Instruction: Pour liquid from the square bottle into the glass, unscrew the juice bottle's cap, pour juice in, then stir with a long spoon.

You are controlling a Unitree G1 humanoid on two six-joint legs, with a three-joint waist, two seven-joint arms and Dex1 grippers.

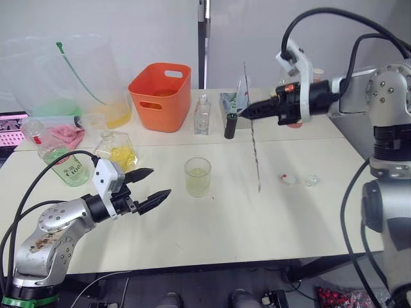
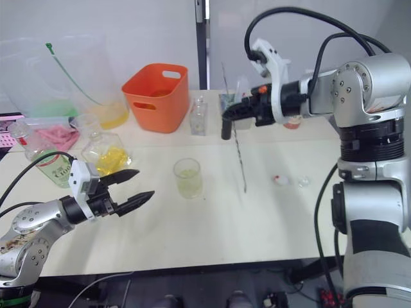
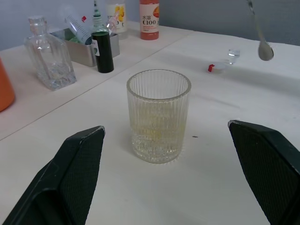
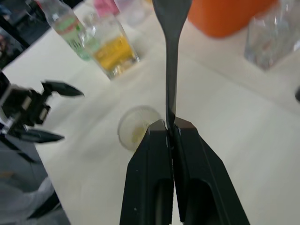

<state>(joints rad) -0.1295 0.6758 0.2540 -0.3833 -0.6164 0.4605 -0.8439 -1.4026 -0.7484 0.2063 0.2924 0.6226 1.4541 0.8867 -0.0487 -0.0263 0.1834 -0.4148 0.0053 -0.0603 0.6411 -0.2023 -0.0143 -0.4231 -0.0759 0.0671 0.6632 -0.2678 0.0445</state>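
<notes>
Left claw (image 1: 146, 184), two black fingers spread wide and grasping nothing, hovers low over the front-left part of the pale desk (image 1: 212, 237), pointing at the ribbed clear glass tumbler (image 1: 197, 176). That tumbler stands near the desk's middle, pale yellow liquid filling it to well over half its height.

My right claw (image 1: 245, 111) is clenched on the long thin silver bar spoon (image 1: 252, 144), high on the stem. The spoon hangs nearly upright, bowl down, tip above the desk and off to the right of the tumbler, not in it.

Squat angular glass flask with yellow contents (image 1: 117, 150) sits toward the desk's left edge. Tall green-tinted bottle with white-and-green label (image 1: 66, 168) is beside it, closer to that edge; I cannot tell whether its neck is capped. Small round white cap (image 1: 288, 179) lies on the desk right of the spoon, a small clear bit (image 1: 311, 181) just beside it. Orange plastic basket (image 1: 160, 95) stands at the back, a small slim clear bottle (image 1: 202, 115) to its right.

Judgement: pours look finished, the stir too. Next move calls for laying the spoon on the desk right of the tumbler and letting it go
</notes>
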